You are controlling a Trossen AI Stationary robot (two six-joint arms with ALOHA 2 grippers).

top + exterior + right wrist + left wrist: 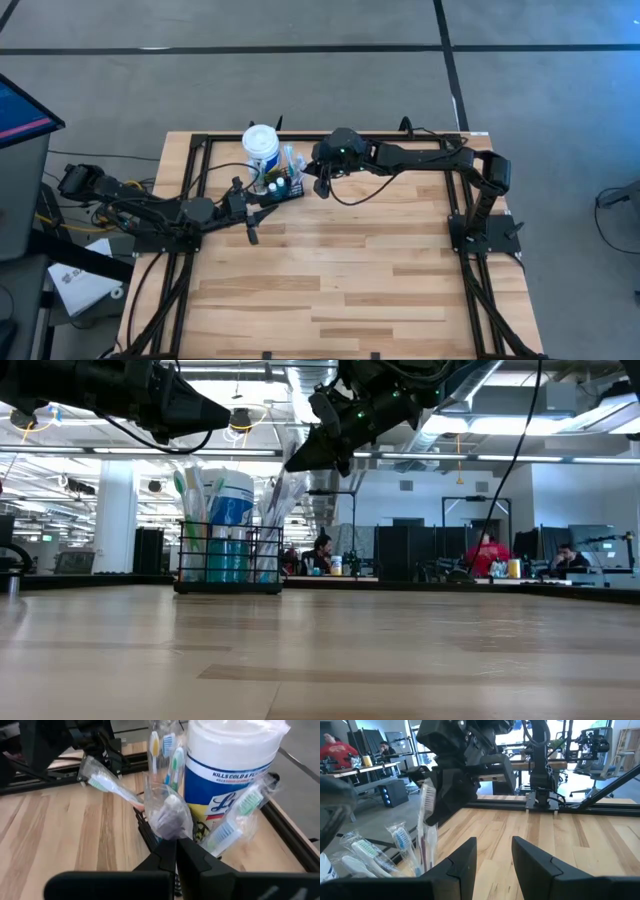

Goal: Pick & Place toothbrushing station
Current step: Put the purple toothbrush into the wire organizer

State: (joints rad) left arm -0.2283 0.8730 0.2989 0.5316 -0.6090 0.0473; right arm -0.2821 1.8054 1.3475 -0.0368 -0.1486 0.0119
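High view: black caddy [283, 189] with wrapped toothbrushes [291, 160], white tub [262, 146].

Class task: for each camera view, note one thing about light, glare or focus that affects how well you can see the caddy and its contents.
High view: even light, the caddy small. Low view: bright ceiling strips backlight the left gripper and right gripper into silhouettes. Left wrist view: wrapped toothbrushes soft, close to the lens. Right wrist view: plastic wrappers glint; the white tub label reads sharply.

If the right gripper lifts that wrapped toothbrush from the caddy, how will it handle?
The wrapped toothbrush is probably light, its clear wrapper crinkly and likely slippery. The right gripper pinches only the wrapper, so it may swing. The caddy looks crowded; neighbours could snag.
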